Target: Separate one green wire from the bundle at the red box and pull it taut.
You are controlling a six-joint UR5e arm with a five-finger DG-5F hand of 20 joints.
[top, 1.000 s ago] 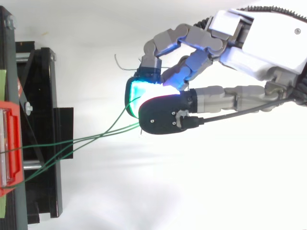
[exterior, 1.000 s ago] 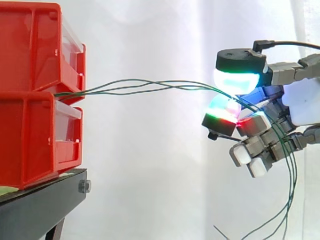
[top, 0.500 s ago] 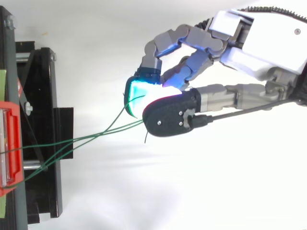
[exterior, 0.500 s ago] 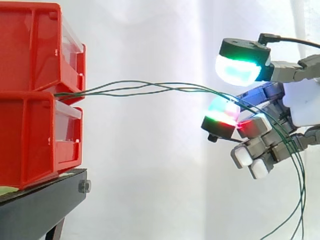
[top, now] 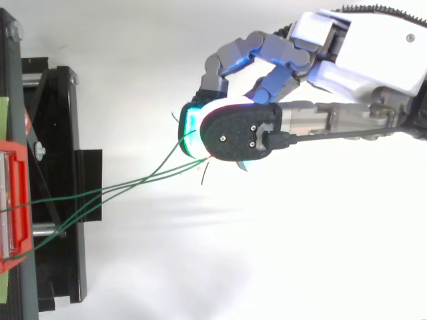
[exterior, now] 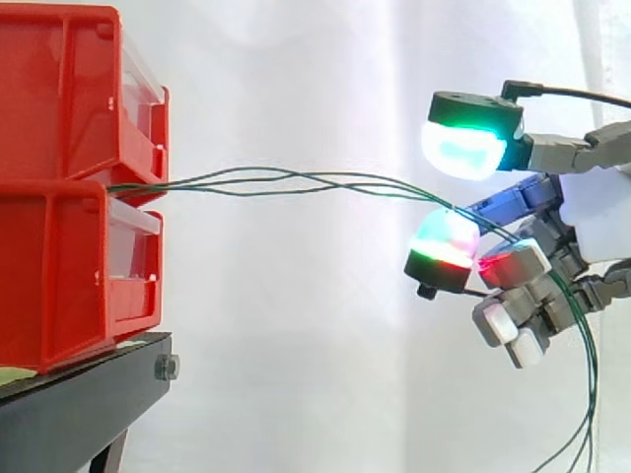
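Side view: robot hand (exterior: 595, 212) unclenched, wires (exterior: 138, 185) perhaps touching.

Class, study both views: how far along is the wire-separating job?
Done: the hand is at the green wires coming from the red bins. In hand: all strands pass through the gap between its pads, unpinched. Left: isolate one wire, pinch it, pull it taut.

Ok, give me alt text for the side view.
Slack green wires run from the stacked red bins across to the hand, passing through the gap between its upper and lower glowing pads, which stand apart. Beyond the hand they droop down.
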